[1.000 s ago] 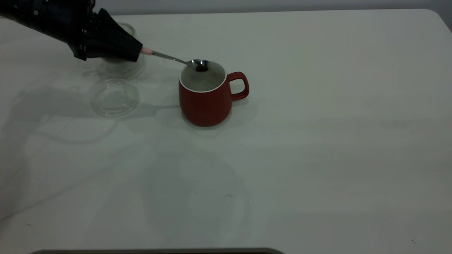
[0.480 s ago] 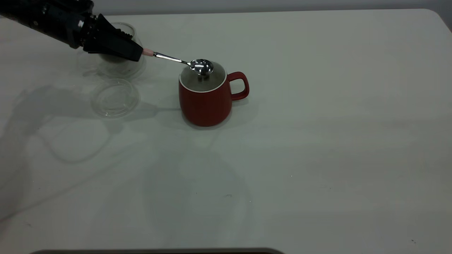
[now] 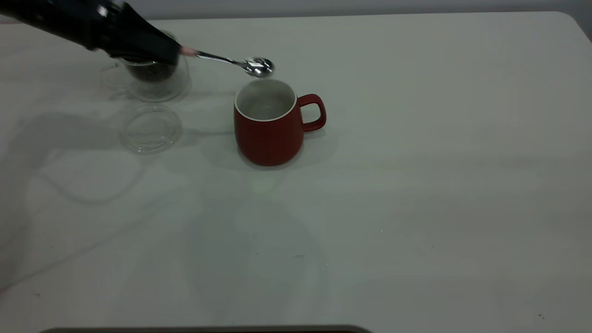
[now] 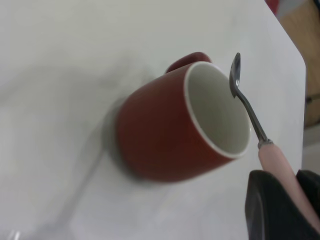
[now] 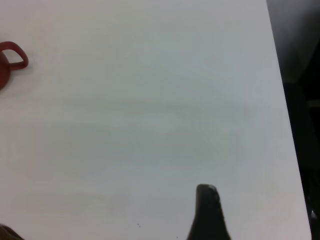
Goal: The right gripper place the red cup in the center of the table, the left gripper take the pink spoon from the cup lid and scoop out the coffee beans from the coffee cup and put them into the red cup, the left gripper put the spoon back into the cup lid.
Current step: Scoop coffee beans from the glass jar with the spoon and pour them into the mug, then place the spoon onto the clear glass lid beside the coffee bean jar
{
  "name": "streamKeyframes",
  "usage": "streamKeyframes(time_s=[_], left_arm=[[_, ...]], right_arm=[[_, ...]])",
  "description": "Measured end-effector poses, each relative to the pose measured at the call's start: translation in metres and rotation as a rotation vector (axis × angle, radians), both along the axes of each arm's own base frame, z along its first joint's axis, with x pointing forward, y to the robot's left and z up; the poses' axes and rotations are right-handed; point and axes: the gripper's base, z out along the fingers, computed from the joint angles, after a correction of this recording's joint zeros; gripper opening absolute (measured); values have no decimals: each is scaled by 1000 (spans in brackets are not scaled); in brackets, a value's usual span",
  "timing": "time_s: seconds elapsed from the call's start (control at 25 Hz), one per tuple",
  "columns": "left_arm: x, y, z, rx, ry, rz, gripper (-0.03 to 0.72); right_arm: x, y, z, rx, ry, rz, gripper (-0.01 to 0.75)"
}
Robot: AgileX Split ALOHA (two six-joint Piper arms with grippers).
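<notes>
Exterior view: left claw (image 3: 173, 50) pinching pink spoon (image 3: 231, 62), risen clear above red cup (image 3: 270, 124).

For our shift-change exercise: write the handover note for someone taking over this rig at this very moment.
Left gripper: shut on the pink spoon, its bowl above the far rim of the red cup and looking empty.
Right gripper: off to the side, high over bare table.
Coffee cup with coffee beans sits at the far left; the cup lid lies empty in front of it.
Done: red cup placed.
Left: any more scoops, then spoon onto lid.
</notes>
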Motion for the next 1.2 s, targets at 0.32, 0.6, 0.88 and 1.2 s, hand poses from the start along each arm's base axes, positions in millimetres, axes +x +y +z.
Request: streamKeyframes(time_s=[0.32, 0.6, 0.88, 1.2], left_arm=[[-23, 81, 34, 15, 115, 244, 117], [-64, 139, 13, -3, 253, 403, 117], [-74, 153, -20, -28, 362, 445, 117], [-77, 149, -66, -84, 440, 494, 117]], right_arm=[[0, 0, 0, 0, 0, 0, 590], [0, 0, 0, 0, 0, 0, 590], [0, 0, 0, 0, 0, 0, 590], [0, 0, 0, 0, 0, 0, 590]])
